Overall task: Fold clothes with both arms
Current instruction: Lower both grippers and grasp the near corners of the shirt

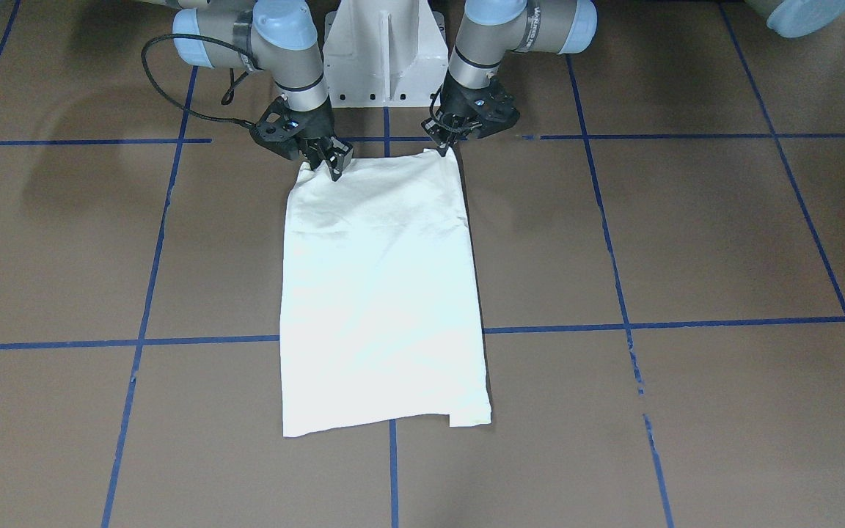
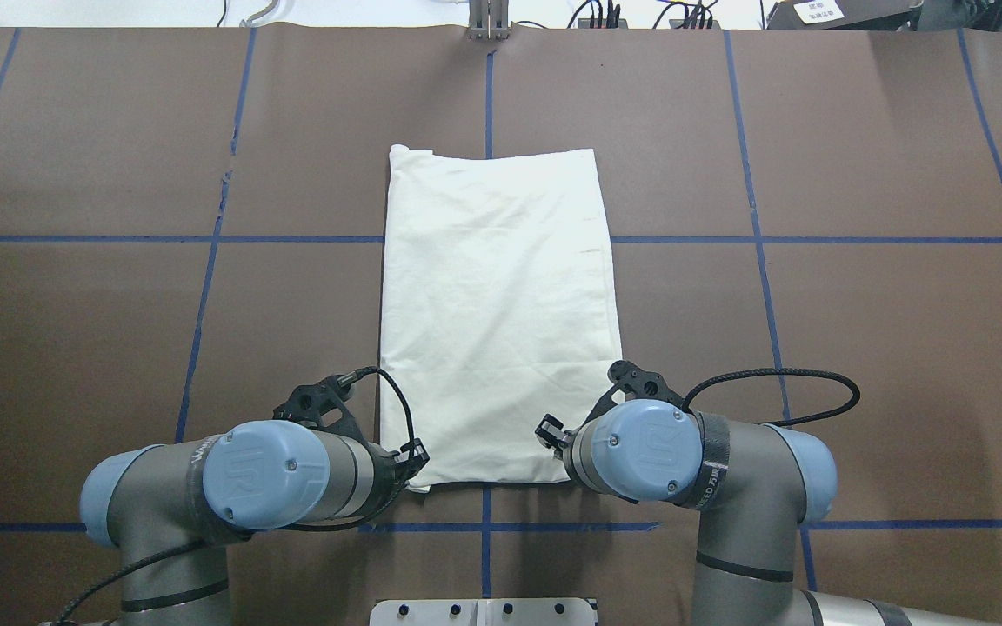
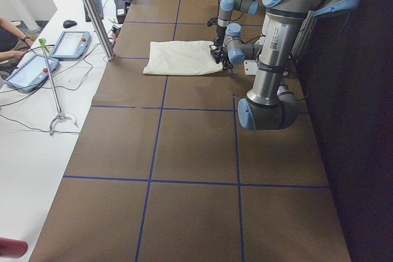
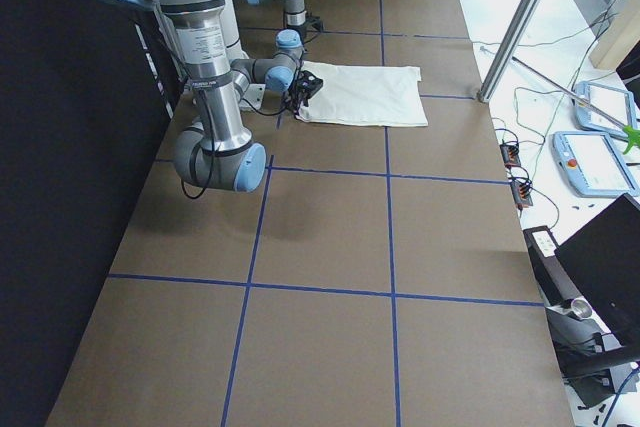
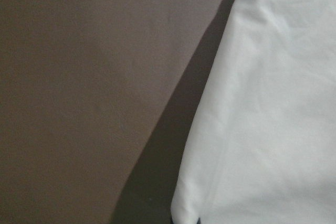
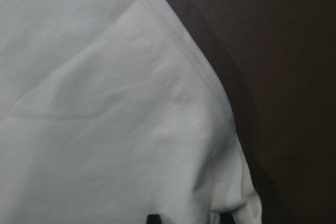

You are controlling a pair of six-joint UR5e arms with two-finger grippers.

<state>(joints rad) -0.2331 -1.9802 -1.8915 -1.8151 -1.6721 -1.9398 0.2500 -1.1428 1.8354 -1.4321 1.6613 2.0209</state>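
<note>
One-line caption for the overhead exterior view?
Left gripper and right gripper at the robot-side corners of the folded cream shirt, plain side up, on the taped table.

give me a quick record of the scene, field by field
garment: T-shirt, a long plain rectangle lying flat on the table
print: none showing
left gripper: appears shut on one robot-side corner
right gripper: still closing on the other robot-side corner
lifted: only the left gripper's corner, slightly

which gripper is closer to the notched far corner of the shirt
Left. The left gripper meets the shirt on the same side as the notched corner; the right gripper is diagonally across.
</note>
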